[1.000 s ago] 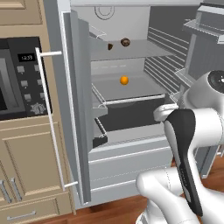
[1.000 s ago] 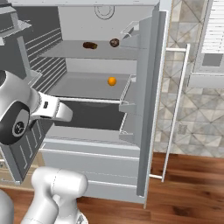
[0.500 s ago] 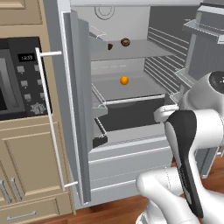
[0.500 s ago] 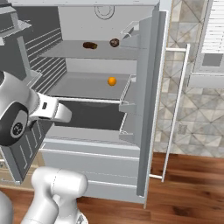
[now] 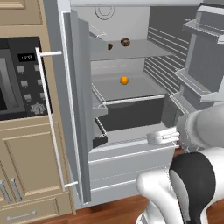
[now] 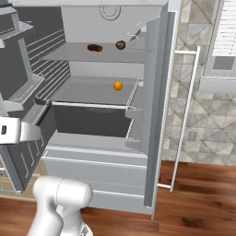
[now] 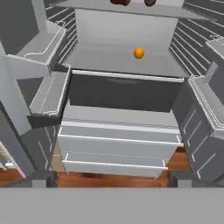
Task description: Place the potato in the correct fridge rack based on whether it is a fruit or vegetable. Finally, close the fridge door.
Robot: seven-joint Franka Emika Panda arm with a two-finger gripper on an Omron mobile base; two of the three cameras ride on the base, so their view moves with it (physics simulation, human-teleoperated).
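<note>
Brown potato (image 6: 95,47) is seen already lying on the upper rack (image 6: 73,54), beside a darker round item (image 6: 120,44). Gripper (image 7: 112,179) jaws are spread wide, nothing held. Placement is judged done; both fridge doors (image 6: 159,101) are left to be shut.

A home kitchen is showing here: an open fridge (image 5: 131,109) is standing beside wooden cabinets (image 5: 30,166), a built-in oven (image 5: 22,76), tiled wall (image 6: 205,120) and wood flooring (image 6: 198,198).

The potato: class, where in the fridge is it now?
The potato lies on the upper fridge rack, just left of a small dark round item, above the orange ball.
</note>
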